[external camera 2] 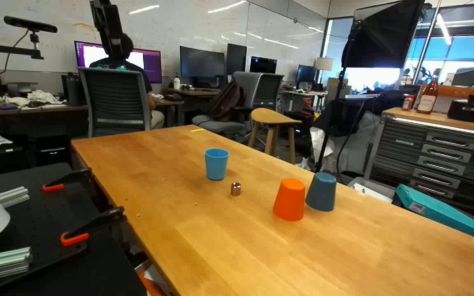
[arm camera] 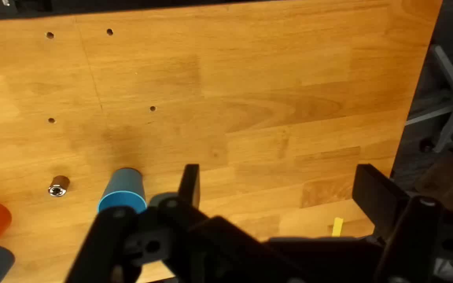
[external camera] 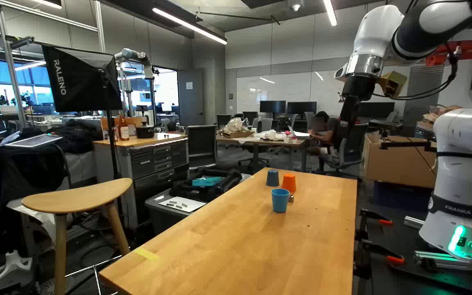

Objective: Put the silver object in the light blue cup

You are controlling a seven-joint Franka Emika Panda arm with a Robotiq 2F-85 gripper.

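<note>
The silver object is a small shiny metal cylinder (external camera 2: 235, 189) standing on the wooden table (external camera 2: 171, 238). It also shows in the wrist view (arm camera: 58, 186) and partly behind the cup in an exterior view (external camera: 291, 198). The light blue cup (external camera 2: 216, 165) stands upright, mouth up, a short way from it. The cup also shows in an exterior view (external camera: 280, 200) and in the wrist view (arm camera: 123, 188), where the gripper hides its lower part. My gripper (arm camera: 279, 177) is open and empty, high above the table. It also shows in an exterior view (external camera: 347, 123).
An orange cup (external camera 2: 289, 200) and a dark blue cup (external camera 2: 321, 192) stand upside down side by side, near the silver object. Black clamps with orange ends (external camera 2: 74, 239) grip the table edge on the robot's side. Yellow tape (arm camera: 337, 227) lies on the table.
</note>
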